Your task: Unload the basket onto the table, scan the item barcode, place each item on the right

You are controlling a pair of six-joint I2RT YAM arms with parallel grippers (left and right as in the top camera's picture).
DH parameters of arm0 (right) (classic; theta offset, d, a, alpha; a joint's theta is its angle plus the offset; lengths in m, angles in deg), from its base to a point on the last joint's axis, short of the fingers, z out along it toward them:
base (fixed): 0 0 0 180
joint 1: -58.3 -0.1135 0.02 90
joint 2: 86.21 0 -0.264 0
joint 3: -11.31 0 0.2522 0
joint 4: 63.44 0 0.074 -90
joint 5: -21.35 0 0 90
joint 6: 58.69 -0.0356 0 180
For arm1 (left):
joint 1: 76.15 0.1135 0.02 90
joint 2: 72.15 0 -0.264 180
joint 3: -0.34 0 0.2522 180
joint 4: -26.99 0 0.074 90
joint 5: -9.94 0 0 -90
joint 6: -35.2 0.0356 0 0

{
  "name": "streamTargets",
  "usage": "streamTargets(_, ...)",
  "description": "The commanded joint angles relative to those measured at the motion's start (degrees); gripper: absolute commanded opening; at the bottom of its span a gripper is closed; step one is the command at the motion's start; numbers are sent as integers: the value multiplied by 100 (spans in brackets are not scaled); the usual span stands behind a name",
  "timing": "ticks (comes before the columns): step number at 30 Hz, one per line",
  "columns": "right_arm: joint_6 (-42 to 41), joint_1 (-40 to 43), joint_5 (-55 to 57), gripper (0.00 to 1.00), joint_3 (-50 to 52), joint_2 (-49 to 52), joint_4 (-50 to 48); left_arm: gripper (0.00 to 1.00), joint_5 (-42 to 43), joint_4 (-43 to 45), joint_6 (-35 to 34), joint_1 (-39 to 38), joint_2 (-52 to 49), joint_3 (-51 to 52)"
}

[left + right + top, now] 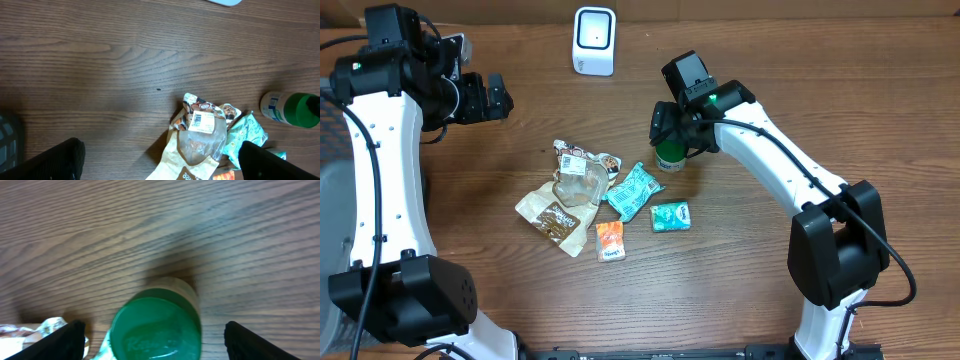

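Observation:
A small bottle (pixel 670 157) with a green cap (pixel 156 327) stands upright on the wooden table, right of a pile of snack packets. My right gripper (pixel 672 133) hangs directly over it, open; its two black fingers (pixel 62 341) flank the cap with a gap on each side in the right wrist view (pixel 154 336). No barcode shows on the bottle from here. The white scanner (pixel 594 40) stands at the table's far edge. My left gripper (pixel 498 97) is open and empty at the far left, above bare wood (pixel 160 161). The left wrist view catches the bottle (pixel 292 109) at its right edge.
The pile holds a brown paper bag with a clear window (pixel 558 207), a cookie pack with a white label (pixel 202 119), two teal packets (pixel 632 190) (pixel 670 216) and an orange packet (pixel 610 241). A grey object sits on the table at the left.

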Motion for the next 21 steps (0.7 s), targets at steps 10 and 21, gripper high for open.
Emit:
streamTargets(10, -92, -131, 243, 90, 37, 221, -4, 99, 109, 7, 90, -37, -50, -2)
streamTargets(21, 133, -192, 216, 78, 35, 433, 72, 100, 109, 7, 92, -37, -50, -2)
